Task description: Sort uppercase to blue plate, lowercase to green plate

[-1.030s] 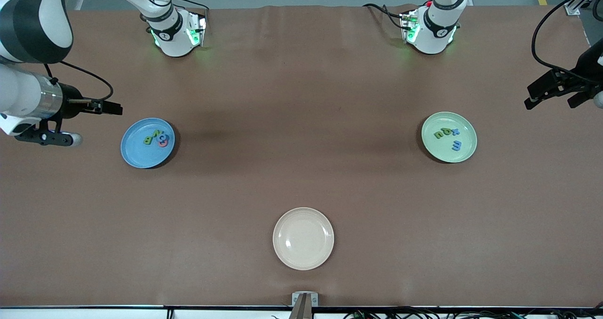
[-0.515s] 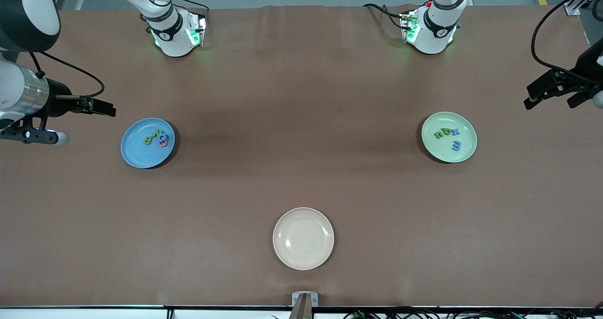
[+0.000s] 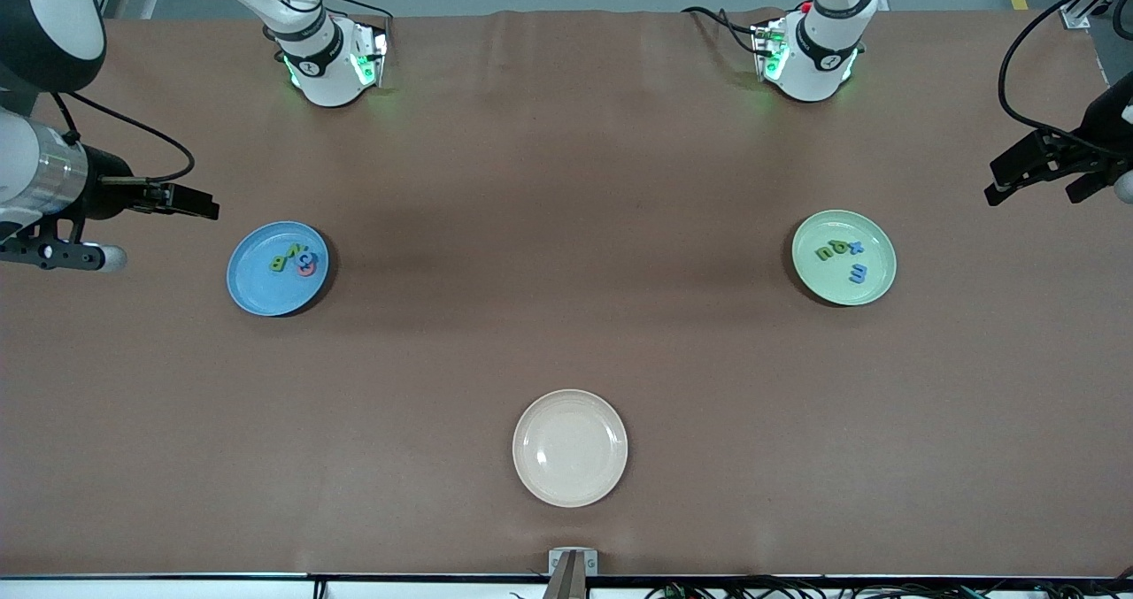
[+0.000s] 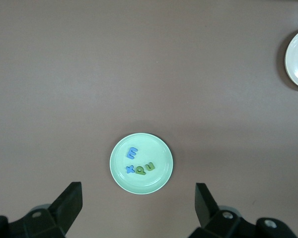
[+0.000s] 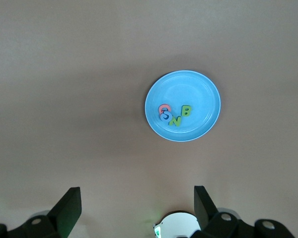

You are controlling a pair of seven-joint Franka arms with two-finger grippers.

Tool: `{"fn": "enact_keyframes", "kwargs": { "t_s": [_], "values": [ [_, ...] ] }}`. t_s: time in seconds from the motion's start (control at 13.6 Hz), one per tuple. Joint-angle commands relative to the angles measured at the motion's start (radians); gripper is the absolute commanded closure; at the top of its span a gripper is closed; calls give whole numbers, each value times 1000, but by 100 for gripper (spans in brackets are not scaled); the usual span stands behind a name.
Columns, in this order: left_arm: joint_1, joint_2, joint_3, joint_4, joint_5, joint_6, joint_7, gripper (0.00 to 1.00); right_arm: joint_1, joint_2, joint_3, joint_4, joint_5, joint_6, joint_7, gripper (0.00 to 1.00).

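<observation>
Uppercase (four letters) is seen on the blue plate, toward the right arm's end of the table. Lowercase (four too) is seen on the green plate, toward the left arm's end. No letters are seen loose on the cloth, and the cream plate, nearest the front camera, is bare. The sort is judged done.

The left gripper is held high over the table past the green plate, with its fingers apart and nothing between them. The right gripper is held over the table past the blue plate, likewise spread and empty. Both arms are judged to be waiting.

Risks from here:
- The pink-red letter and a blue one are overlapped, with the green N touching them. If a re-pick is attempted, two pieces could be lifted or flicked off together (flat, tiny, little to pinch).
- The plates are shallow, so a rim caught by a descending finger could tip the plate and spill the letters.
- The blue capital cannot be read surely, and the green lowercase pieces look different when rotated, so a wrong "fix" could be triggered by a misread.
- A cable is hung near the left gripper, so a snag on a wide swing is possible.
</observation>
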Motion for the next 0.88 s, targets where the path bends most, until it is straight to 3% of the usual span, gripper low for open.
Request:
{"fn": "enact_keyframes", "kwargs": {
  "t_s": [0.0,0.81],
  "values": [
    [3,-10,0,2,-11,2,26,0,-6,20,1,33,8,8,-5,0],
    [3,-10,0,2,-13,2,26,0,-1,26,1,33,-27,46,-4,0]
  ]
}}
